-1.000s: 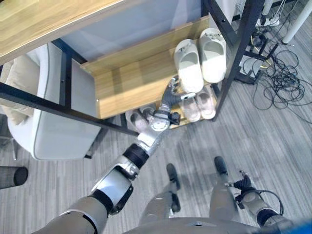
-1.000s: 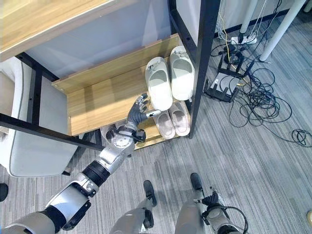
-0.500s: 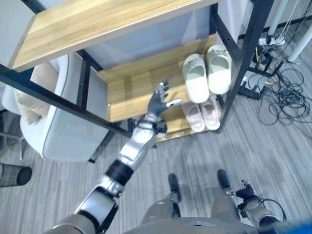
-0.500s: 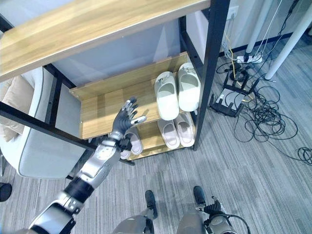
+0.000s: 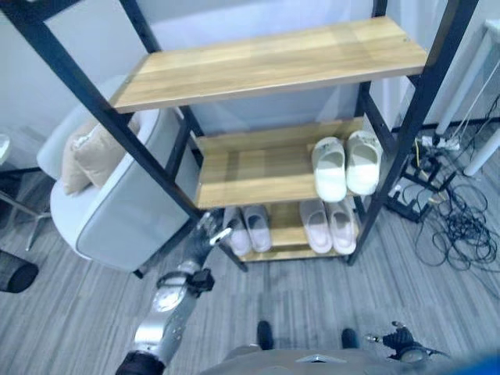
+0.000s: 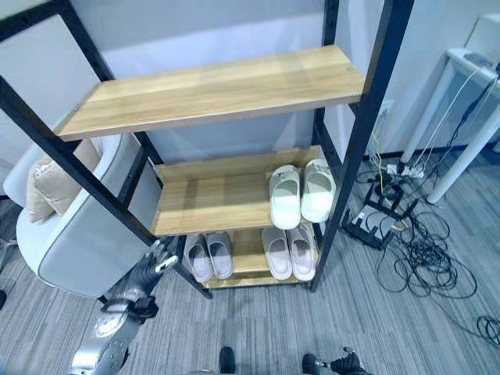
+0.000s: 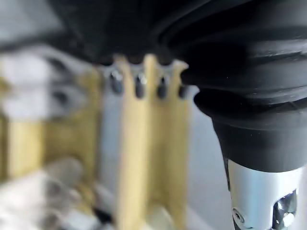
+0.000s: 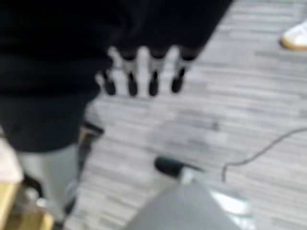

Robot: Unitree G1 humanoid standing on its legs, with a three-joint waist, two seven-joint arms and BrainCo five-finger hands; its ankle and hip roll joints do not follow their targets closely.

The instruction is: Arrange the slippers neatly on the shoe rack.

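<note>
Three pairs of slippers sit on the shoe rack [image 5: 406, 117]. A white pair [image 5: 346, 162] lies side by side at the right end of the middle shelf [image 5: 250, 168]. On the bottom shelf [image 5: 285, 234] a pale pair [image 5: 328, 224] lies at the right, directly beneath the white ones, and another pale pair [image 5: 248, 229] lies further left. The left hand [image 5: 208, 232] hangs in front of the rack's left front post, near the bottom-left pair but apart from it, fingers straight and spread, holding nothing. The right hand [image 8: 144, 72] hangs over the floor well away from the rack, its fingers pointing straight down and empty.

The rack has a black metal frame and three wooden shelves; the top shelf [image 5: 269, 62] carries nothing. It stands on grey striped flooring [image 5: 469, 312] against a pale wall. A grey armchair [image 5: 117, 211] with a beige cushion [image 5: 98, 152] stands to the rack's left, and a tangle of cables [image 5: 457, 226] lies on the floor to its right.

The left front post stands just left of the bottom-left pair. The left wrist view gives wooden shelves only as a blur.
</note>
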